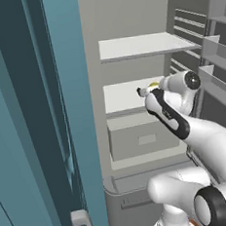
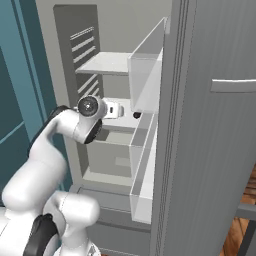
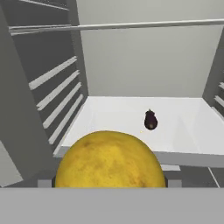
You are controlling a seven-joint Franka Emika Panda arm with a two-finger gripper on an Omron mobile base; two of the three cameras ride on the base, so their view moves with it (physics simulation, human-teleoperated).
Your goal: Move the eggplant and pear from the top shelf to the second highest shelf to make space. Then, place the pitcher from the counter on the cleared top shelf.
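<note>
The hand (image 1: 143,91) is gripping the pear (image 3: 109,159); the eggplant (image 3: 150,120) is sitting ahead on the second highest shelf (image 3: 109,118).

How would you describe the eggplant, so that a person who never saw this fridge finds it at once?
Look inside the open fridge at the second highest shelf, the white board with a grey drawer under it. Toward its back stands the eggplant, a small dark purple-black oval. The pear nearby is golden-yellow and round.

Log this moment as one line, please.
gripper: holding golden-yellow round pear | dark purple oval eggplant: resting on white second highest shelf
</note>
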